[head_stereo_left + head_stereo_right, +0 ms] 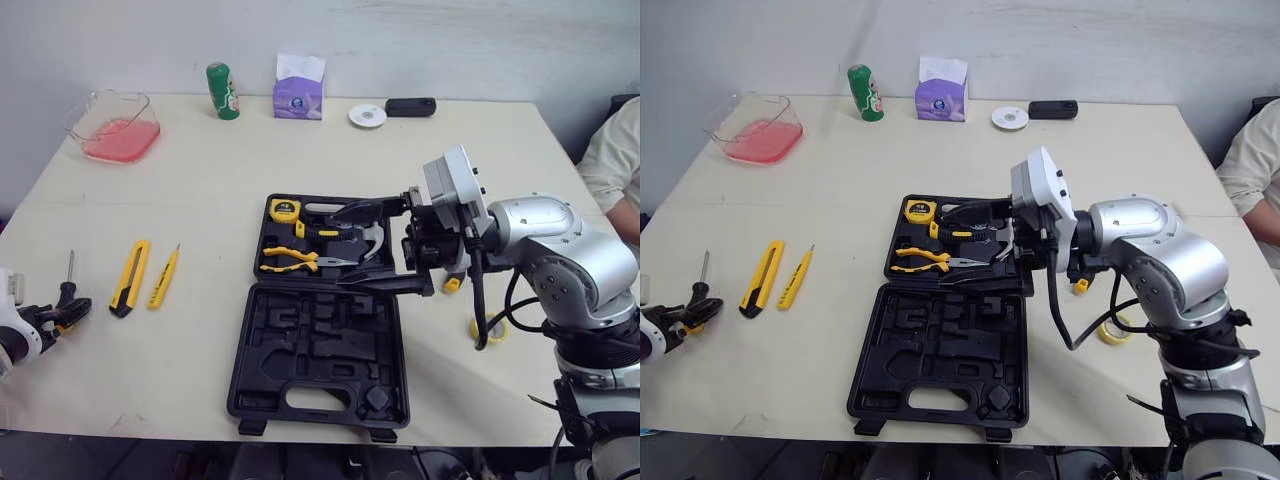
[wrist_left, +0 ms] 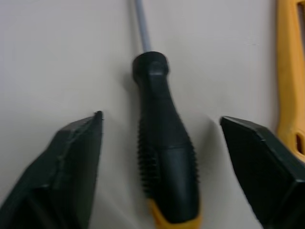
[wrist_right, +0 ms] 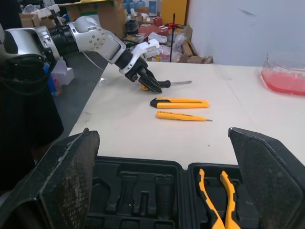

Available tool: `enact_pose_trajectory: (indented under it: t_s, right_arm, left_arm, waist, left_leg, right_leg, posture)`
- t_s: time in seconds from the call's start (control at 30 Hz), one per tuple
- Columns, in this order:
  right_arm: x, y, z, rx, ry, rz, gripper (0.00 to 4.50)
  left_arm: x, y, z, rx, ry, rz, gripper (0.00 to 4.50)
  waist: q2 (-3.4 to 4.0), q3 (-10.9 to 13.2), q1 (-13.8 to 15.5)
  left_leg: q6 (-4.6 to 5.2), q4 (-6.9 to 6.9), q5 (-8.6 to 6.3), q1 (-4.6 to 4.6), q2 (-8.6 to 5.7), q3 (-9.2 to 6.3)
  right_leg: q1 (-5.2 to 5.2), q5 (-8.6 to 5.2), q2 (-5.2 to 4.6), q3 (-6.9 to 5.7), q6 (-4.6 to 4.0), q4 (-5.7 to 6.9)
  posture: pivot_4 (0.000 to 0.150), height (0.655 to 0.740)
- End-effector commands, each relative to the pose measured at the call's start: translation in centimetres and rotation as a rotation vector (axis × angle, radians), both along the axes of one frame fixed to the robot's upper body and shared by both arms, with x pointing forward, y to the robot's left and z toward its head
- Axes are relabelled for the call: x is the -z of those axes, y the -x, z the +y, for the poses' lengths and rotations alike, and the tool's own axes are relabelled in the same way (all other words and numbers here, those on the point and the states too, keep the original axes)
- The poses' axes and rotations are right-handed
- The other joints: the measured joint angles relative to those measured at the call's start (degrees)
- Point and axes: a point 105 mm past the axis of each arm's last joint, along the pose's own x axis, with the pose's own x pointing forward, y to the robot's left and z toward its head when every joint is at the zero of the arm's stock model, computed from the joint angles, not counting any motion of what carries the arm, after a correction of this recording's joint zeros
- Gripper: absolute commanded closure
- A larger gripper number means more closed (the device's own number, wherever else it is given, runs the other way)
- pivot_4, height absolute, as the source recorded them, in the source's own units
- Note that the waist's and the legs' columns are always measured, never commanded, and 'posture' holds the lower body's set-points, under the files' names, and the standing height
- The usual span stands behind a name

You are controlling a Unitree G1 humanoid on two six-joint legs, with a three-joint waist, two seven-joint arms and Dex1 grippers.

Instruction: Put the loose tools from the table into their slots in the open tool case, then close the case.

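The black tool case [image 1: 320,352] lies open at mid-table. Its far half holds a yellow tape measure [image 1: 284,210] and yellow-handled pliers [image 1: 290,260]. My right gripper [image 1: 340,248] hovers over that half, open wide, holding nothing. At the table's left edge my left gripper [image 1: 62,312] is open, its fingers on either side of the black handle of a screwdriver [image 2: 164,157] without touching it. A yellow utility knife [image 1: 130,277] and a thin yellow tester [image 1: 164,276] lie side by side just right of the screwdriver.
A yellow tape roll [image 1: 490,328] lies right of the case under my right arm. Along the far edge stand a pink-filled container [image 1: 113,127], a green bottle [image 1: 222,91], a tissue box [image 1: 299,88], a white disc [image 1: 367,115] and a black device [image 1: 410,106]. A person's sleeve [image 1: 615,150] is at the right.
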Motion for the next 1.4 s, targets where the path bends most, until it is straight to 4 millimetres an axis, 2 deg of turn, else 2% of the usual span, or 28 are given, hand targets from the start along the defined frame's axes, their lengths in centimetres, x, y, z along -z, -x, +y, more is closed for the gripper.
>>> enact_pose_trajectory:
  t_s: [0.03,0.1,0.13,0.2,0.23,0.3,0.37,0.43,0.57,0.6,0.7,0.77,0.8,0.87,0.93,1.07,1.17,1.23,1.4]
  right_arm:
    - [-0.3,0.3,0.2,-0.020,-0.008,-0.028,0.00]
    - [-0.2,0.3,0.2,-0.013,-0.004,-0.035,0.00]
    - [-0.2,0.3,0.2,-0.011,-0.005,-0.037,0.00]
    - [-0.2,0.2,0.0,0.000,-0.002,-0.043,0.00]
    - [-0.2,0.2,-0.1,0.004,0.001,-0.044,0.00]
    - [-0.1,0.1,-0.3,0.009,-0.001,-0.036,0.00]
    - [-0.1,0.1,-0.4,0.014,-0.009,-0.020,0.00]
    - [0.1,0.1,-0.4,0.018,-0.012,-0.014,0.00]
    - [0.4,-0.1,-1.1,0.060,-0.002,-0.007,0.00]
    - [0.4,-0.1,-1.3,0.069,-0.001,-0.004,0.00]
    - [1.1,-0.1,-2.6,0.133,0.035,-0.010,0.00]
    - [2.2,0.1,-4.1,0.208,0.070,-0.005,0.00]
    - [2.6,0.3,-4.6,0.233,0.082,0.000,0.00]
    - [3.5,0.8,-5.6,0.282,0.114,0.029,0.00]
    - [4.7,1.5,-6.6,0.324,0.156,0.070,0.00]
    - [6.3,2.4,-7.9,0.396,0.201,0.095,0.00]
    - [7.4,2.9,-8.3,0.443,0.218,0.105,0.00]
    - [8.0,3.1,-8.4,0.481,0.209,0.117,0.00]
    - [8.2,3.5,-8.2,0.529,0.174,0.134,0.00]
  left_arm:
    - [1.5,0.3,0.0,0.013,0.010,0.059,2.22]
    - [1.2,0.3,0.9,-0.035,-0.003,0.033,3.11]
    - [1.1,0.3,1.2,-0.050,-0.008,0.020,3.40]
    - [0.1,0.2,1.4,-0.048,-0.020,-0.025,3.40]
    - [-1.2,-0.3,1.0,-0.022,-0.029,-0.072,3.40]
    - [-3.3,-0.9,-0.1,0.056,-0.056,-0.132,3.40]
    - [-4.5,-1.2,-1.5,0.153,-0.145,-0.116,3.40]
    - [-5.8,-1.9,-3.9,0.272,-0.191,-0.112,3.40]
    - [-8.7,-3.1,-13.8,0.765,-0.277,-0.131,3.40]
    - [-9.0,-3.0,-15.1,0.825,-0.277,-0.134,3.40]
    - [-9.1,-3.1,-18.8,0.981,-0.306,-0.096,3.40]
    - [-9.0,-2.2,-22.8,1.218,-0.329,-0.056,3.40]
    - [-9.0,-1.9,-24.0,1.298,-0.336,-0.038,3.40]
    - [-8.9,-2.4,-25.4,1.377,-0.380,-0.019,3.40]
    - [-8.5,-3.2,-26.6,1.448,-0.450,0.011,3.40]
    - [-7.6,-3.2,-28.1,1.598,-0.527,0.080,3.40]
    - [-7.1,-3.4,-28.7,1.661,-0.542,0.127,3.40]
    - [-6.8,-4.0,-29.8,1.692,-0.539,0.130,3.40]
    - [-6.3,-5.2,-31.1,1.722,-0.583,0.137,3.40]
  waist:
    - [0.04,0.0,0.0]
    - [0.05,0.0,0.1]
    - [0.05,0.0,0.1]
    - [0.05,0.0,0.0]
    - [0.05,0.0,0.0]
    - [0.03,0.0,0.0]
    - [-0.02,0.0,0.0]
    - [-0.04,0.0,0.0]
    - [-0.03,0.0,0.4]
    - [-0.01,0.0,0.4]
    - [0.02,0.0,0.2]
    - [0.03,0.0,0.1]
    - [0.03,0.0,0.3]
    - [0.06,0.0,0.2]
    - [0.09,0.1,0.3]
    - [0.09,0.1,0.2]
    - [0.09,0.1,0.3]
    - [0.08,0.1,0.6]
    - [0.06,0.1,1.0]
  left_leg:
    - [-0.01,0.01,0.01,0.00,-0.02,0.02]
    - [0.00,0.03,0.06,0.01,-0.10,0.02]
    - [0.02,0.04,0.09,0.02,-0.13,0.02]
    - [0.02,0.06,0.12,0.02,-0.15,0.02]
    - [0.01,0.06,0.13,0.03,-0.15,0.02]
    - [0.00,0.05,0.14,0.02,-0.13,0.02]
    - [-0.02,0.05,0.15,-0.09,-0.13,0.01]
    - [-0.03,0.05,0.15,-0.17,-0.14,0.01]
    - [-0.03,0.06,0.15,-0.22,-0.16,0.00]
    - [-0.03,0.06,0.17,-0.23,-0.18,0.01]
    - [-0.01,0.05,0.19,-0.26,-0.21,0.04]
    - [0.00,0.01,0.19,-0.27,-0.17,0.10]
    - [0.00,0.01,0.19,-0.31,-0.13,0.11]
    - [-0.04,0.12,0.21,-0.51,-0.09,0.10]
    - [0.01,0.29,0.28,-0.60,-0.11,0.15]
    - [0.07,0.42,0.33,-0.55,-0.08,0.26]
    - [0.08,0.69,0.32,-0.62,0.04,0.22]
    - [0.09,0.77,0.32,-0.65,0.04,0.13]
    - [0.15,1.03,0.29,-0.75,0.00,0.09]
  right_leg:
    - [-0.03,-0.01,-0.17,-0.32,-0.02,0.06]
    - [-0.04,-0.03,-0.35,-0.55,-0.06,0.21]
    - [-0.04,-0.03,-0.42,-0.62,-0.06,0.27]
    - [-0.04,-0.04,-0.47,-0.67,-0.07,0.33]
    - [-0.05,-0.04,-0.47,-0.67,-0.08,0.36]
    - [-0.10,-0.06,-0.47,-0.72,-0.11,0.40]
    - [-0.21,-0.06,-0.47,-0.74,-0.12,0.42]
    - [-0.27,-0.06,-0.50,-0.79,-0.11,0.39]
    - [-0.26,-0.07,-0.57,-0.86,-0.12,0.36]
    - [-0.24,-0.07,-0.63,-0.89,-0.12,0.36]
    - [-0.21,-0.06,-0.66,-0.90,-0.12,0.30]
    - [-0.25,-0.06,-0.58,-0.89,-0.11,0.31]
    - [-0.29,-0.07,-0.52,-0.91,-0.12,0.33]
    - [-0.43,-0.07,-0.39,-0.93,-0.12,0.39]
    - [-0.48,-0.05,-0.31,-0.89,-0.10,0.50]
    - [-0.42,0.00,-0.01,-0.67,-0.01,0.55]
    - [-0.44,0.00,0.34,-0.49,0.01,0.58]
    - [-0.43,0.00,0.38,-0.48,0.01,0.60]
    - [-0.43,0.05,0.46,-0.46,0.09,0.68]
  posture:
    - [0.150,0.7244]
    - [0.150,0.7244]
    - [0.150,0.7244]
    - [0.150,0.7244]
    - [0.150,0.7244]
    - [0.150,0.7244]
    - [0.150,0.7244]
    - [0.150,0.7244]
    - [0.150,0.7244]
    - [0.150,0.7244]
    - [0.150,0.7244]
    - [0.150,0.7244]
    - [0.150,0.7244]
    - [0.150,0.7244]
    - [0.150,0.7244]
    - [0.150,0.7244]
    - [0.150,0.7244]
    - [0.150,0.7244]
    - [0.150,0.7244]
